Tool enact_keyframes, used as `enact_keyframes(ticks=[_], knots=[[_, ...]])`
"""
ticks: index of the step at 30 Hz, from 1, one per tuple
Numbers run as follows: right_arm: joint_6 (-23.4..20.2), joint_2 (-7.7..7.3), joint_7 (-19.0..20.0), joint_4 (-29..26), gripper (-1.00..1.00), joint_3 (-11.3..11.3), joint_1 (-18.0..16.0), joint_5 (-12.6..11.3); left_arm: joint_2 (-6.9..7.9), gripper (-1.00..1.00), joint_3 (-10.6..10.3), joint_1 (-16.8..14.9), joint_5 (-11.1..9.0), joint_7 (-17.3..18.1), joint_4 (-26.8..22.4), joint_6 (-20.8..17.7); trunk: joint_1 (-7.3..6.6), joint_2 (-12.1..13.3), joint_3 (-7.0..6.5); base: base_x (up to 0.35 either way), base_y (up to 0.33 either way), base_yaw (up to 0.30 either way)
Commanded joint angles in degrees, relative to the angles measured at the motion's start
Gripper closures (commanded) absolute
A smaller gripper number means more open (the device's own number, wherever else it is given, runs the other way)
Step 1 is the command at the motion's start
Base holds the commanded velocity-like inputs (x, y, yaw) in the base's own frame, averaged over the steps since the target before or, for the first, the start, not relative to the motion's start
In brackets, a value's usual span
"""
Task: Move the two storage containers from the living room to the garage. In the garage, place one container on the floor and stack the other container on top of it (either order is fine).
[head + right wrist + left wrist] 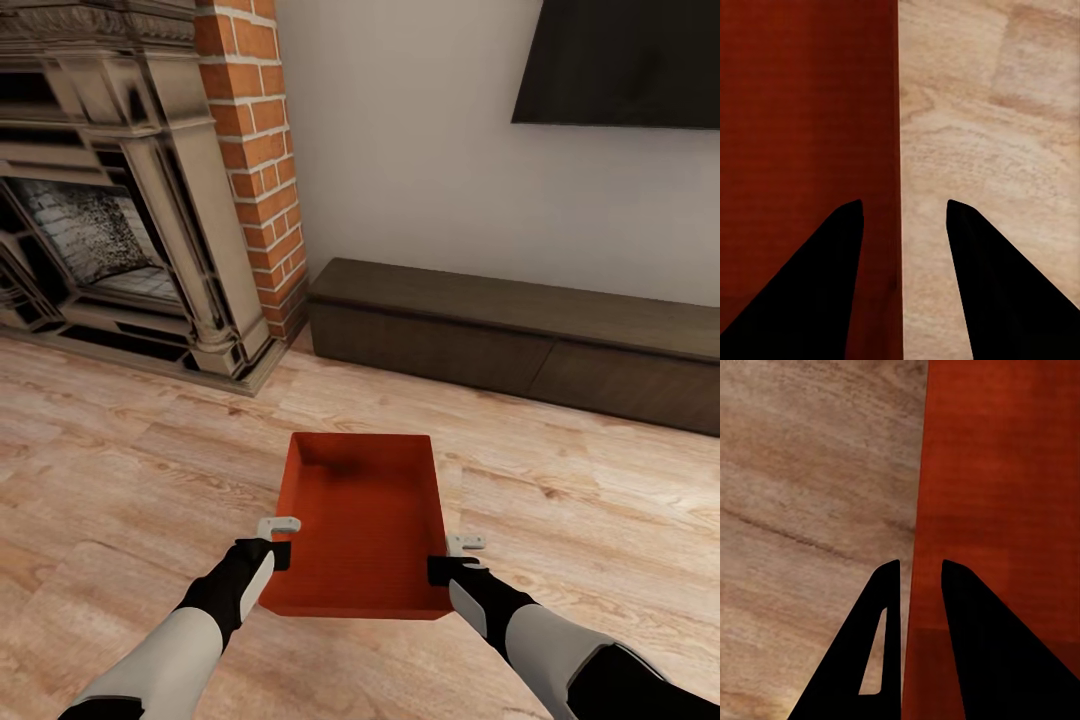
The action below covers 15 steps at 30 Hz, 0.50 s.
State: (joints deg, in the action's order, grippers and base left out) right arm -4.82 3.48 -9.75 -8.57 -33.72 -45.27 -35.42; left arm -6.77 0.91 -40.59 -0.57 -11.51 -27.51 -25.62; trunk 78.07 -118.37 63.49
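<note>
Living room, wood-plank floor point(120, 470) showing underneath. One orange-red bin point(362, 520) is sitting low centre in the head view, open side up, long axis running 12 to 6 o'clock, nothing inside it. I cannot tell whether it is resting on the planks or being held just above them.

Left gripper point(281, 541) is meeting the bin's 9 o'clock wall near the 6 o'clock corner. In the left wrist view its gripper point(921, 564) is straddling the wall edge, one finger on each side, gap narrow, closing on the wall.

Right gripper point(455, 557) is meeting the 3 o'clock wall. In the right wrist view its gripper point(904, 201) is also straddling the wall, but spread wider, with clear space on the outer side.

Outward: dark cabinet point(520, 335) at 1 o'clock along the white wall, TV point(620, 62) above it, brick fireplace point(130, 190) at 10 o'clock.
</note>
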Motion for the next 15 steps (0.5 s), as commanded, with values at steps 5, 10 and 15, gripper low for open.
enact_keyframes(ticks=[5,10,15], knots=[[-0.4,-0.06,0.0,-0.4,1.0,-0.7,0.0,-0.4,0.31,1.0,0.3,0.0,0.2,-0.4,-0.1,-0.4,-0.01,0.0,0.04,0.0,0.0,0.0],[-0.4,-0.06,0.0,-0.4,1.0,-0.6,0.0,-0.3,0.31,1.0,0.3,0.0,0.2,-0.4,-0.1,-0.4,-0.01,0.0,0.04,0.0,0.0,0.0],[-0.6,-0.06,0.0,-0.4,1.0,-0.5,0.0,-0.2,0.31,1.0,0.3,0.0,0.2,-0.4,-0.1,-0.4,-0.01,0.0,0.04,0.0,0.0,0.0]])
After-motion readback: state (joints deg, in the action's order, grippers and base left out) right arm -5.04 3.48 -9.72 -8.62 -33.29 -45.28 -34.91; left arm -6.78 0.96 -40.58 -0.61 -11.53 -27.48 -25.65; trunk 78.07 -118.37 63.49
